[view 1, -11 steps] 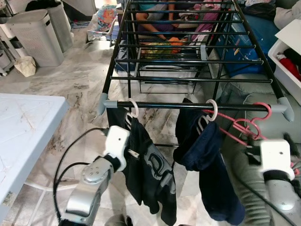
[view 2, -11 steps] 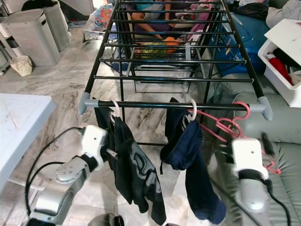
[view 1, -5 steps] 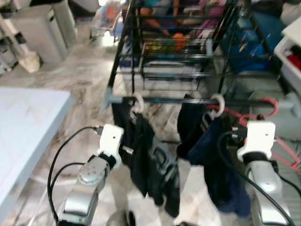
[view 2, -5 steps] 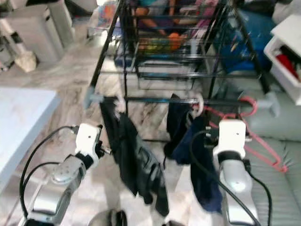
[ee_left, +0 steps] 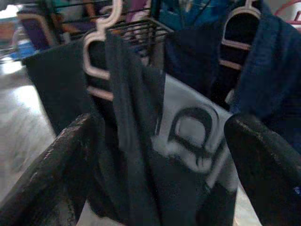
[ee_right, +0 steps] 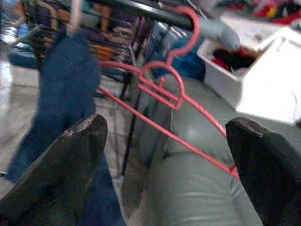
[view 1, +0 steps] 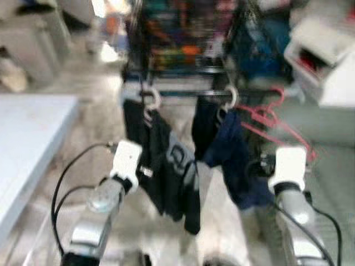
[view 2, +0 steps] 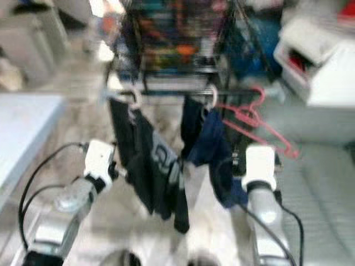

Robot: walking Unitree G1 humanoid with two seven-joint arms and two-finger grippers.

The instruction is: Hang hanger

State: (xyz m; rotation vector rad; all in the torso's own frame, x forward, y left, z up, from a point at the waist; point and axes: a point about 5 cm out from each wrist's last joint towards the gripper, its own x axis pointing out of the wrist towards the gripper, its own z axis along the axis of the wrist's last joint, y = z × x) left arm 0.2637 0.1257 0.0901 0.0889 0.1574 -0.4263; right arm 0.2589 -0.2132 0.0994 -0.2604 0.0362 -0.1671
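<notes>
A red hanger (ee_right: pixel 164 94) hangs empty by its hook on the front rail (view 1: pixel 188 94) of the black drying rack, at the right end. Left of it on the same rail hang a navy garment (view 1: pixel 230 149) and a black printed shirt (view 1: pixel 166 160), each on a white hanger. My right gripper (ee_right: pixel 165 121) is open and empty, just below the red hanger and not touching it. My left gripper (ee_left: pixel 163 123) is open in front of the black shirt, holding nothing. The eye views are blurred.
A white table (view 1: pixel 28 138) stands at my left. At the right, a grey sofa (ee_right: pixel 188 188) lies behind the hanger, with a white bin (ee_right: pixel 254 80) of clothes beyond it. More rack rails run back behind the front rail.
The whole picture has shifted and blurred, so the camera is moving. My right arm has drawn back to the left of the red hanger's lower end. The hanger stays hooked on the rail.
</notes>
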